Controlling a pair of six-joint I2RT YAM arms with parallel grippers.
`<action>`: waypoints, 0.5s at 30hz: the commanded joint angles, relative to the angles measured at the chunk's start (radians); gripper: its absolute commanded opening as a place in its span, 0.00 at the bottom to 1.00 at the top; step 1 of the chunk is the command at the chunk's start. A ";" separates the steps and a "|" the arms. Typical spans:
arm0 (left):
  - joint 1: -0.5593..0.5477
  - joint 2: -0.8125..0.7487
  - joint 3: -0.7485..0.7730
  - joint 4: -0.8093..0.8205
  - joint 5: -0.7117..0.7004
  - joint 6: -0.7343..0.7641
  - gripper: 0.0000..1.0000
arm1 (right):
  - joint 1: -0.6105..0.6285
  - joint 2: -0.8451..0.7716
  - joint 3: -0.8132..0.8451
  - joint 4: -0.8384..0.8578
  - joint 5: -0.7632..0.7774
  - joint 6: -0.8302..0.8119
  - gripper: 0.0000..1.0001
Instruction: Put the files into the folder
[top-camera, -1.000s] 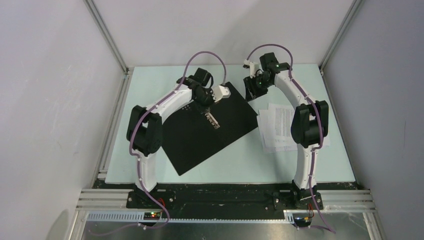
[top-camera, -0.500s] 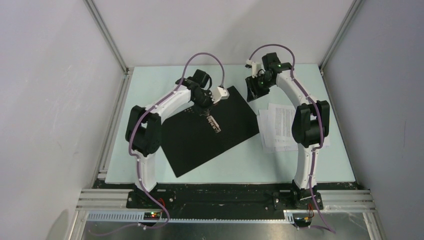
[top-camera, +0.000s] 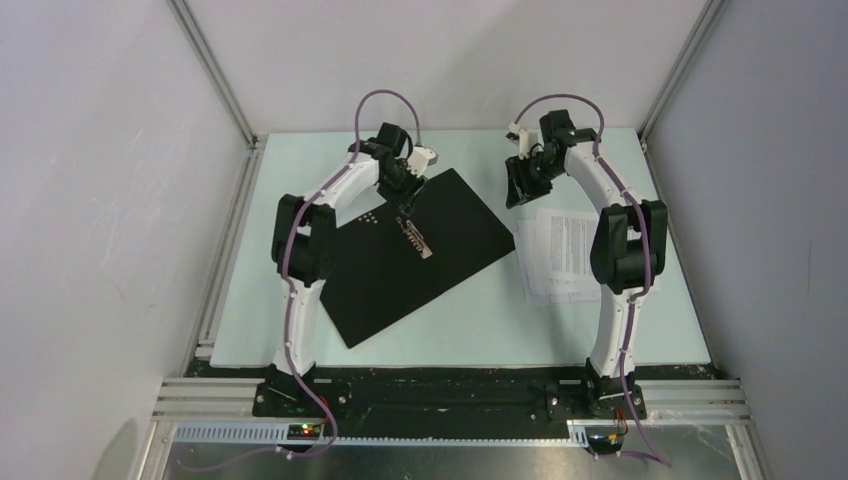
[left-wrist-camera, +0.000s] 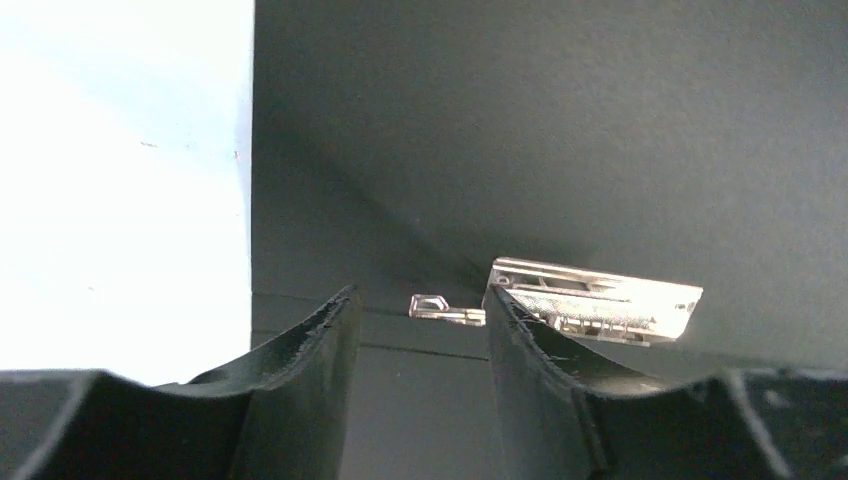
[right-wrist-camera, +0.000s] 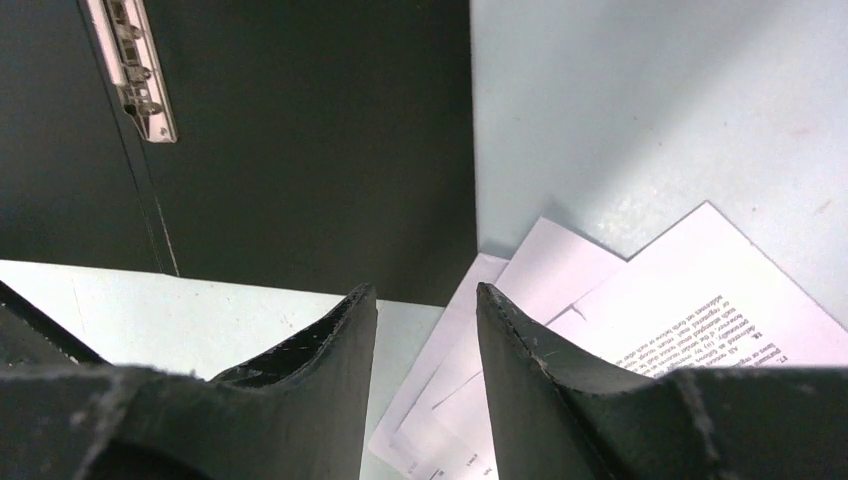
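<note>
The folder (top-camera: 420, 255) lies open and flat on the table, black inside up, with a metal clip (top-camera: 418, 238) along its spine. My left gripper (top-camera: 404, 195) hovers open over the folder's far part. In the left wrist view the clip (left-wrist-camera: 600, 300) sits just beyond my left gripper (left-wrist-camera: 420, 295), with nothing between the fingers. The files (top-camera: 562, 252), white printed sheets, lie fanned on the table right of the folder. My right gripper (top-camera: 518, 188) hangs open above the gap between the folder's right corner and the files. In the right wrist view the files (right-wrist-camera: 660, 290) lie below the right gripper (right-wrist-camera: 425, 290), beside the folder (right-wrist-camera: 300, 130).
The pale green table (top-camera: 290, 170) is bounded by an aluminium frame (top-camera: 215, 260) and grey walls on the left, back and right. Both arm bases stand at the near edge.
My left gripper has opened and drawn back from the clip toward the far edge. The right gripper has shifted a little to the right. The folder has settled slightly.
</note>
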 joint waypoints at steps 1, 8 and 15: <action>0.031 0.037 0.069 0.006 -0.015 -0.216 0.56 | -0.014 -0.065 -0.023 -0.015 -0.013 0.012 0.46; 0.113 -0.138 0.063 0.007 0.006 -0.365 0.74 | -0.014 -0.057 -0.004 -0.010 -0.003 0.002 0.48; 0.263 -0.532 -0.419 -0.001 -0.092 -0.629 0.99 | -0.010 0.045 0.160 -0.079 0.005 -0.006 0.51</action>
